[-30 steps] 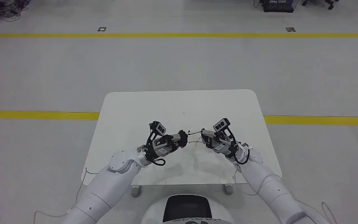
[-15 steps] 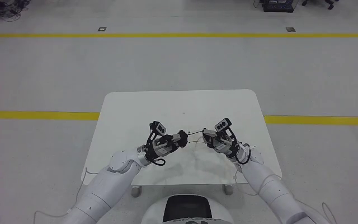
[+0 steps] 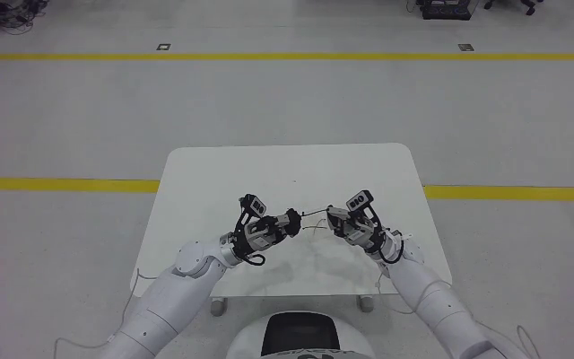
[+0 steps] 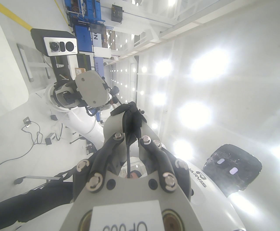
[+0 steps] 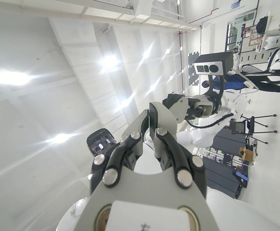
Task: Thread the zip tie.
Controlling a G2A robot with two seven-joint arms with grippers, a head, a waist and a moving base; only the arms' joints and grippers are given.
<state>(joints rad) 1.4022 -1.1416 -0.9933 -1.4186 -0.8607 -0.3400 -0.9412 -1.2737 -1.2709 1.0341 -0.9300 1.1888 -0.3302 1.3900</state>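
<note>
Left end effector (image 4: 131, 116), right end effector (image 5: 149, 114): both tight on black zip tie (image 4: 128, 153); printed white label (image 4: 124, 215) on each.

You have bright, even overhead light in the top view: the table (image 3: 215, 170) and the floor (image 3: 287, 99) read pale, with no glare on either. In the left wrist view the ceiling lamps (image 4: 194, 112) flare into broad white patches, and the left gripper (image 4: 130, 118) stands dark against them. In the right wrist view the same lamps throw streaked, star-shaped glare, and the straight roof beams (image 5: 140, 18) bow toward the edges.
</note>
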